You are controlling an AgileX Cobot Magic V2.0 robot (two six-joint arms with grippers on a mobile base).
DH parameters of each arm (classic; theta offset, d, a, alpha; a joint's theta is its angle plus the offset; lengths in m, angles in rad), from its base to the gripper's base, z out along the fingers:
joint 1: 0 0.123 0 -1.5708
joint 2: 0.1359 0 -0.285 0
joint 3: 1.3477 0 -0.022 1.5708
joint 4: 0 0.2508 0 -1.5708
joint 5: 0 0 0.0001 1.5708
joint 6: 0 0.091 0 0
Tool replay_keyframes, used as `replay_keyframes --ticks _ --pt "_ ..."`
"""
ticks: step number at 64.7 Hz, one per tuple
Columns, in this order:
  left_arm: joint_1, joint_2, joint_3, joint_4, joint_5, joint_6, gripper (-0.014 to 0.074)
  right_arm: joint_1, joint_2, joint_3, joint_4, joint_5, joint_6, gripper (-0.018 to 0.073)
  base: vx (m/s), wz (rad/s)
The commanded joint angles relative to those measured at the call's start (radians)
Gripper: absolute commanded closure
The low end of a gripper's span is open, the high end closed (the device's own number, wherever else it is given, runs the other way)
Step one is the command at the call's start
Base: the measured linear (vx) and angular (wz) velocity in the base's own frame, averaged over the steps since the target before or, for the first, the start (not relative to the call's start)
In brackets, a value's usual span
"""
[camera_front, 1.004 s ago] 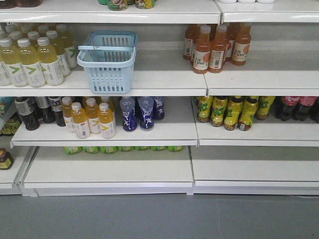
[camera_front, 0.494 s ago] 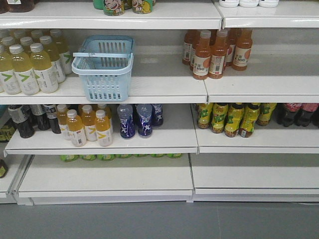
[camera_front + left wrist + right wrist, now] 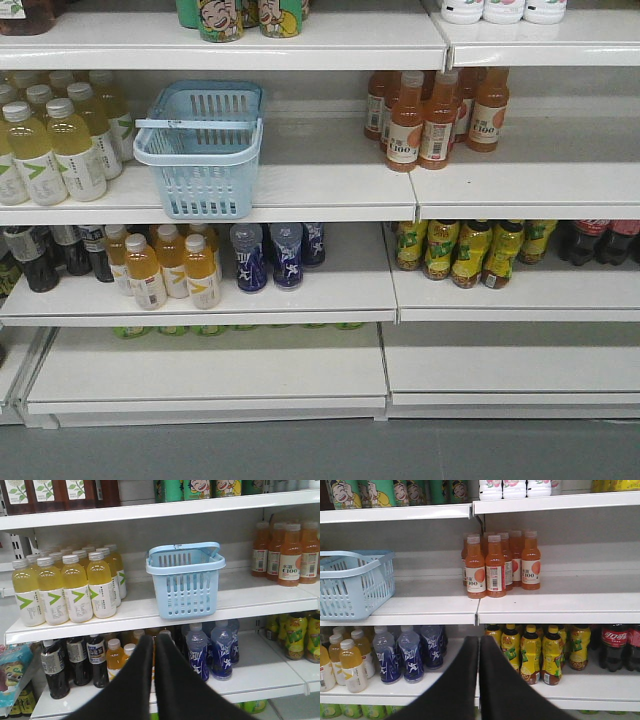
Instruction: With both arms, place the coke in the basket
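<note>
- A light blue basket (image 3: 200, 150) stands on a white store shelf (image 3: 330, 190), with one thin handle lying across its open top.
- Bottles of pale yellow drink (image 3: 50, 150) are packed just beside the basket on one side. On the other side, a cluster of orange juice bottles (image 3: 430, 115) stands well apart from it at the same level.
- Blue bottles (image 3: 270, 255) sit on the shelf directly below the basket.
- The coke (image 3: 615, 647), dark bottles with red labels, sits one shelf below the basket. It is far off to the side past the orange juice and next to yellow-green bottles (image 3: 535, 652).
- In its wrist view, the left claw (image 3: 153, 640) hangs lower than the basket and in front of it. Its two black fingers are drawn together with only a sliver between them, and they grip nothing.
- The right claw (image 3: 479, 641) is also closed on nothing. It sits below the basket's shelf, off toward the orange juice side and well apart from the coke.
</note>
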Motion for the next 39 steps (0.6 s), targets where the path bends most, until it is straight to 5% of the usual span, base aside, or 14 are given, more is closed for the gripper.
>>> replay_keyframes --ticks 1,39 --pt "-0.002 -0.02 -0.001 -0.001 -0.071 -0.001 0.0602 -0.005 -0.019 0.011 -0.001 -0.071 -0.005 0.0568 0.07 -0.01" --pt "-0.002 -0.02 -0.001 -0.001 -0.071 -0.001 0.0602 -0.005 -0.019 0.011 -0.001 -0.071 -0.005 0.0568 0.06 -0.01"
